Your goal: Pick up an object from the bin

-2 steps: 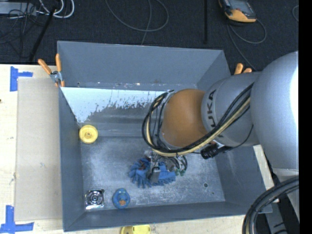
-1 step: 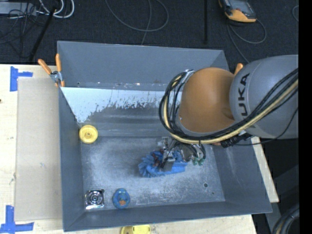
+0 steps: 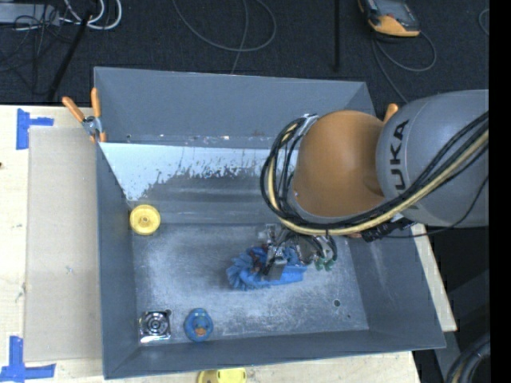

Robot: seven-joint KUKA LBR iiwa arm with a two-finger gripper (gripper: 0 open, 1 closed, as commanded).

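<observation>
My gripper [image 3: 277, 263] is low in the middle of the bin, right on a crumpled blue cloth-like thing [image 3: 243, 275]. Its tips press into the right part of that blue thing. The orange cover of the wrist hides most of the gripper from above. A small dark piece sits at the tips, on the blue thing.
A yellow round cap [image 3: 145, 220] lies at the left wall of the bin. At the front left lie a small silver metal part [image 3: 155, 325] and a blue round thing [image 3: 198, 325]. The arm fills the bin's right side.
</observation>
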